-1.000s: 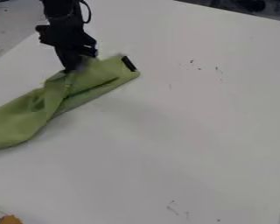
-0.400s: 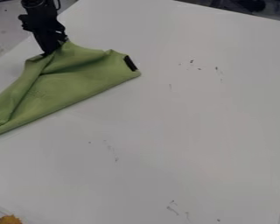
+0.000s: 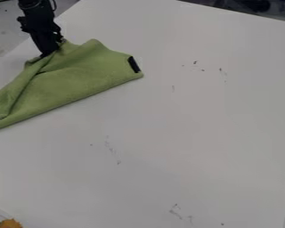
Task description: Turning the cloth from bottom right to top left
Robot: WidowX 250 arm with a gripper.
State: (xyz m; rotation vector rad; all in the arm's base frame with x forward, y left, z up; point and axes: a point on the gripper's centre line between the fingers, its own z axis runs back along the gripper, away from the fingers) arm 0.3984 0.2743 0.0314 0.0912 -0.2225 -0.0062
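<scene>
White counter (image 3: 198, 133) runs beneath it all, flecked with dark marks (image 3: 112, 151). Across it, from 9 to 11 o'clock, lies the green cloth (image 3: 79, 75), folded, a black patch (image 3: 134, 64) at its right end. At 11 o'clock my hand (image 3: 53, 49) grips its bunched upper edge. Something orange-yellow (image 3: 11, 223) sits near 7 o'clock.

The one camera is fixed above the desk (image 3: 198, 129) and looks down on it at a steep slant, facing the far edge, which crosses the top right. It is turned askew to the desk, whose left edge cuts diagonally through the upper left corner, and it stands close enough that the near part runs out at the bottom border.
</scene>
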